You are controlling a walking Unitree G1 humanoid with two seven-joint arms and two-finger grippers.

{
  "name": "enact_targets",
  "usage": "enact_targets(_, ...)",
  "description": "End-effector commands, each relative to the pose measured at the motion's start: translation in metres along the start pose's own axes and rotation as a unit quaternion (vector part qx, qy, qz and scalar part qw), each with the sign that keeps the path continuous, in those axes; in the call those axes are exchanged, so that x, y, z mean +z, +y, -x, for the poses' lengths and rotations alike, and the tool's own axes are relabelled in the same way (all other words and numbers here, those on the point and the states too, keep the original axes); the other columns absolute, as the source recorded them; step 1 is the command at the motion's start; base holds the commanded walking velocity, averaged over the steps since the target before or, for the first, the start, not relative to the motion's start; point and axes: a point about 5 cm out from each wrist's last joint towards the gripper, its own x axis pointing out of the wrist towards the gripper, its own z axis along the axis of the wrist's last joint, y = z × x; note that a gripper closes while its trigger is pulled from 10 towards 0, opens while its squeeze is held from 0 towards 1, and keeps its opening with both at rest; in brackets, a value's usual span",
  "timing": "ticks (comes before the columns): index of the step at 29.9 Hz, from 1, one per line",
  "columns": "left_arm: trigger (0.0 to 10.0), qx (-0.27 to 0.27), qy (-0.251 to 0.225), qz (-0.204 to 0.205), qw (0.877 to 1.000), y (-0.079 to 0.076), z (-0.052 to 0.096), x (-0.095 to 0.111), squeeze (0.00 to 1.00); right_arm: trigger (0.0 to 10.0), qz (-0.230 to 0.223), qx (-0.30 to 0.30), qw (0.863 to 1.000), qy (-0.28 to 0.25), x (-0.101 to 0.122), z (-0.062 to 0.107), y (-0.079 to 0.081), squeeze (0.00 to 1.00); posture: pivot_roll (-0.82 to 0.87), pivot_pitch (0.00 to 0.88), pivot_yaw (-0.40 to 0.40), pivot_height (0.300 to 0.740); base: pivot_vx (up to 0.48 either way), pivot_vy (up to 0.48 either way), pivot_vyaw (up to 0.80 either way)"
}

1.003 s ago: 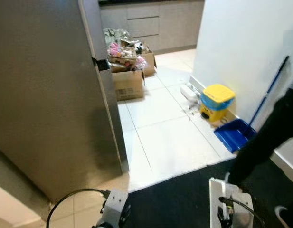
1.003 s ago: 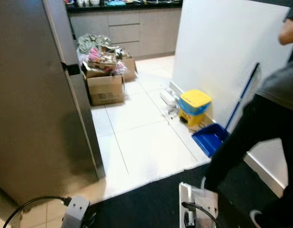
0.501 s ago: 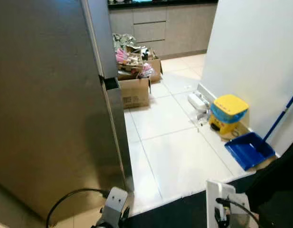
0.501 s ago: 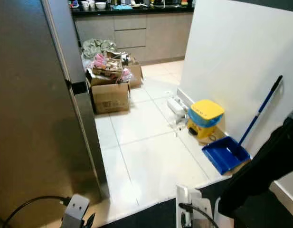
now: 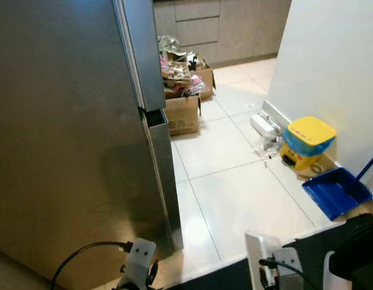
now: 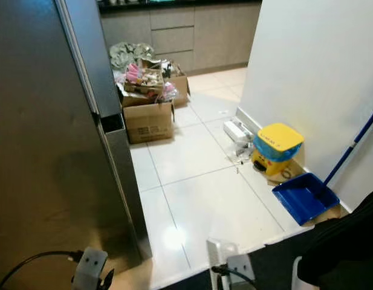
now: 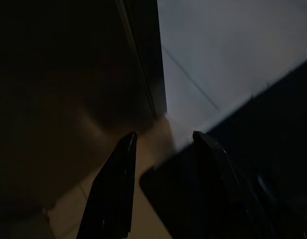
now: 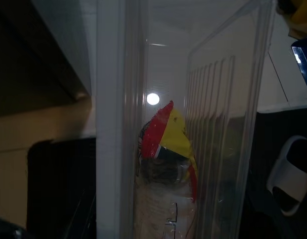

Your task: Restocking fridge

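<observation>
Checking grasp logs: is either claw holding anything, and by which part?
Left claw open, empty. Right: cannot tell; a clear bin with a red-yellow packet sits close before its wrist camera.

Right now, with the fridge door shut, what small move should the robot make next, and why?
Probably raise the open left gripper toward the fridge door's edge. The door is closed, and the clear bin with a packet appears in the right wrist view, so that arm seems occupied.

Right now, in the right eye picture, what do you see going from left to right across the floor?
Fridge → cardboard box → white power strip → yellow bin → blue dustpan.
</observation>
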Motion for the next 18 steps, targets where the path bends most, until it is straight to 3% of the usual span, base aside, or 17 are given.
enact_targets(1, 10.0, 0.004, -0.010, 0.026, 1.000, -0.004, 0.002, 0.006, 0.00, 10.0, 0.004, 0.001, 1.000, -0.004, -0.001, 0.002, -0.002, 0.00, -0.07, 0.109, 0.022, 0.736, 0.000, 0.000, 0.00)
enact_targets(4, 10.0, -0.002, -0.032, 0.033, 0.999, -0.008, -0.002, 0.019, 0.00, 10.0, 0.000, 0.000, 1.000, -0.007, 0.001, 0.001, -0.002, 0.00, -0.08, 0.111, 0.022, 0.736, 0.000, 0.000, 0.00)
enact_targets(9, 10.0, -0.005, -0.031, 0.028, 0.999, -0.010, -0.004, 0.021, 0.00, 10.0, -0.001, 0.001, 1.000, -0.010, 0.003, 0.000, 0.000, 0.00, -0.08, 0.111, 0.023, 0.736, 0.000, 0.000, 0.00)
enact_targets(14, 10.0, -0.001, -0.025, 0.026, 0.999, -0.010, -0.005, 0.021, 0.00, 10.0, -0.005, 0.002, 1.000, -0.011, 0.003, -0.001, 0.003, 0.00, -0.08, 0.112, 0.024, 0.736, 0.000, -0.352, 0.00)
enact_targets(18, 10.0, 0.009, -0.011, 0.027, 1.000, -0.008, -0.006, 0.020, 0.00, 10.0, -0.007, 0.002, 1.000, -0.010, 0.002, 0.000, 0.004, 0.00, -0.08, 0.113, 0.025, 0.736, 0.255, -0.400, 0.00)
